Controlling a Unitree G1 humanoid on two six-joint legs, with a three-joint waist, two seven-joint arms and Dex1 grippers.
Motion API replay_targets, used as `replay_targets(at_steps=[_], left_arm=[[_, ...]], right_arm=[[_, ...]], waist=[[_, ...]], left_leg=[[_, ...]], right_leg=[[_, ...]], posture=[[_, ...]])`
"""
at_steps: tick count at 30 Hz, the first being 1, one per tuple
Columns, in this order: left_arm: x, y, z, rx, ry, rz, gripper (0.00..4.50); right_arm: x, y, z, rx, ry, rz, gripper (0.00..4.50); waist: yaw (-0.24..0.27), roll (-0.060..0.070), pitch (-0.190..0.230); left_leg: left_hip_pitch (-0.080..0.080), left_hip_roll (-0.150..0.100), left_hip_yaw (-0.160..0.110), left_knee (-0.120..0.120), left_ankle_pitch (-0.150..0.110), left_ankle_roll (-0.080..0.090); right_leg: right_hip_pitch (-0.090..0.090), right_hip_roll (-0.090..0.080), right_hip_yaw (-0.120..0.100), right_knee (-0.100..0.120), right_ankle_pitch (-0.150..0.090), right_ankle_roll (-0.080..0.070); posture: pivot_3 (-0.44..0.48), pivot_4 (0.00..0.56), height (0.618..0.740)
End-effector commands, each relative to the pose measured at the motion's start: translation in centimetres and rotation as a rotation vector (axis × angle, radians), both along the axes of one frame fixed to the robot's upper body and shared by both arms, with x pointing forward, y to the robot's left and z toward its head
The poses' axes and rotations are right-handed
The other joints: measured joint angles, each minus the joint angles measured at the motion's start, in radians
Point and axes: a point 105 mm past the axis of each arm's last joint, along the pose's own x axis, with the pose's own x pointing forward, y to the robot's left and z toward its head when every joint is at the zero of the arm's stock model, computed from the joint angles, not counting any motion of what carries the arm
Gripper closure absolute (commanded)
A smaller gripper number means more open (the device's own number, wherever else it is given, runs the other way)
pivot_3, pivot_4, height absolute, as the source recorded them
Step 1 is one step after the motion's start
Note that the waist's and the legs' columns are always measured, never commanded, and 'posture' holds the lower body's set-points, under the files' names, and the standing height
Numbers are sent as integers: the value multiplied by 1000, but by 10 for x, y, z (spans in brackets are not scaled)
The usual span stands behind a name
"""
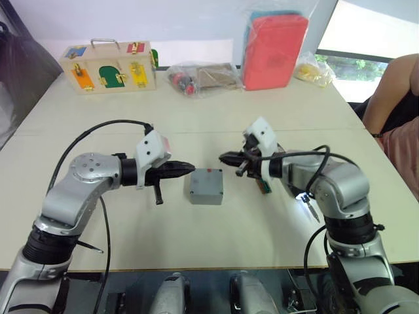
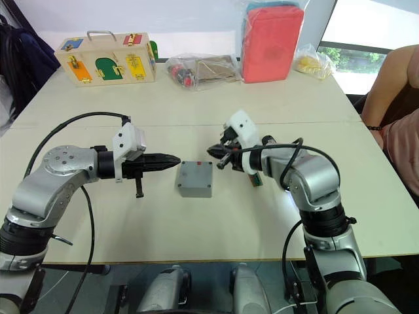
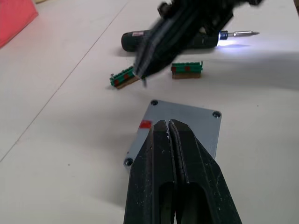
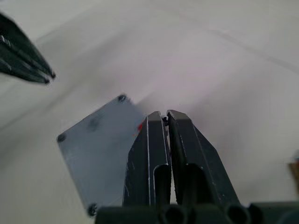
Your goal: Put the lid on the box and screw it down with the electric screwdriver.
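Black fingers of the left gripper (image 1: 188, 168) are pressed together, just left of the lidded box (image 1: 206, 186) at mid-table. The right gripper (image 1: 224, 157), fingers closed on something tiny, hovers by the box's right. Beyond it the screwdriver (image 3: 175, 41) lies flat, bit pointing toward the robot.

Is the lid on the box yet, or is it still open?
On. The lid lies flat over the box, with no wires showing and screws or screw holes visible at its corners. Whether the screws are tightened cannot be told.

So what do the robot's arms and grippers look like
Both arms are silver-grey metal with rounded joints and black cuffs. A white wrist block sits behind each gripper, and loose black cables loop along each arm. The left gripper and right gripper each have two tapered black fingers.
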Motion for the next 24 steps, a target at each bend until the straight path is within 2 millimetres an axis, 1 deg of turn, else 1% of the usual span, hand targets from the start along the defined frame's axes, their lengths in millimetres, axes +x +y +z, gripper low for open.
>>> replay_targets(at_steps=[1, 4, 10, 24], left_arm=[[-6, -1, 8, 4, -36, -11, 4500], [-6, 0, 7, 5, -36, -9, 4500], [-6, -1, 7, 1, -33, -4, 4500], [-7, -5, 7, -3, -38, -5, 4500]], right_arm=[[-6, 7, 5, 3, -31, 30, 4400], [-6, 5, 0, -15, -27, 26, 4400], [-1, 1, -1, -24, -25, 7, 4400], [7, 3, -3, -30, -43, 3, 4400]], waist=[[-1, 0, 0], [-2, 0, 0], [-2, 0, 0], [-2, 0, 0]], left_leg=[[0, 0, 0, 0, 0, 0], [0, 0, 0, 0, 0, 0], [0, 0, 0, 0, 0, 0], [0, 0, 0, 0, 0, 0]], right_leg=[[0, 0, 0, 0, 0, 0], [0, 1, 0, 0, 0, 0], [0, 1, 0, 0, 0, 0], [0, 1, 0, 0, 0, 0]], posture=[[0, 150, 730], [0, 150, 730], [0, 150, 730], [0, 150, 730]])
